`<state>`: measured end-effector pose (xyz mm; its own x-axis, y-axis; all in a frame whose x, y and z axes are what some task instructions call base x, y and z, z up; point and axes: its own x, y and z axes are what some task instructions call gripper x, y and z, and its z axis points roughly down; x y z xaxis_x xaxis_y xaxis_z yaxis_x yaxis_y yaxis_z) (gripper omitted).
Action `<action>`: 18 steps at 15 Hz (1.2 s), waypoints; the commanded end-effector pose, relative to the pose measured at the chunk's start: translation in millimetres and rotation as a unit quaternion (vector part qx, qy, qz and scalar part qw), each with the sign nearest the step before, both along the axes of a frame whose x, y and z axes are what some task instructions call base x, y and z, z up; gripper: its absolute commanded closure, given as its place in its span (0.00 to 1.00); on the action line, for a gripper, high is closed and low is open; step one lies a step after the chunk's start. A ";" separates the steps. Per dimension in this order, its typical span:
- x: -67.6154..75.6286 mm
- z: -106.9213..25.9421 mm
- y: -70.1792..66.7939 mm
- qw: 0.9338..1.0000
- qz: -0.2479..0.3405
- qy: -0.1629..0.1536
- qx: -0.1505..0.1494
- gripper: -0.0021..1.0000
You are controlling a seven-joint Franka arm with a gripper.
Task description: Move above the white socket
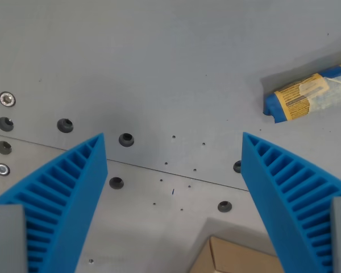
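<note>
No white socket shows in the wrist view. My gripper [173, 139] is open, its two blue ribbed fingers [68, 199] rising from the bottom corners with only grey metal table [159, 57] and a tan cardboard corner between them. Nothing is held. A blue and yellow wrapped roll [310, 94] lies at the wrist view's right edge, well beyond the right finger [290, 193].
The table has several screw holes [126, 139] and bolts [7, 99], and a seam line runs across it. A tan cardboard corner [233, 259] pokes in at the bottom between the fingers.
</note>
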<state>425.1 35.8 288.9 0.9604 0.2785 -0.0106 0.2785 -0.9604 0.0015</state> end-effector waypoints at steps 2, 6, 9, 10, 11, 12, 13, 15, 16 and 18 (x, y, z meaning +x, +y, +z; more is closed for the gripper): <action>6.0 -2.7 0.2 0.999 -0.044 -0.006 0.001 0.00; 13.5 -7.9 0.2 0.997 -0.078 -0.002 0.000 0.00; 20.6 -12.6 -0.1 0.994 -0.106 0.001 0.000 0.00; 22.7 -14.0 -0.3 0.993 -0.115 0.001 -0.001 0.00; 24.9 -15.5 -0.4 0.992 -0.125 0.001 -0.001 0.00; 27.1 -17.0 -0.4 0.991 -0.136 0.003 -0.002 0.00; 29.5 -18.5 -0.5 0.989 -0.145 0.003 -0.002 0.00; 34.5 -22.1 -0.5 0.985 -0.170 0.004 -0.003 0.00; 37.2 -24.2 -0.5 0.984 -0.180 0.003 -0.004 0.00; 43.0 -29.0 -0.4 0.978 -0.206 0.003 -0.005 0.00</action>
<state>458.3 35.7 260.4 0.9976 0.0689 0.0058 0.0689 -0.9976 -0.0002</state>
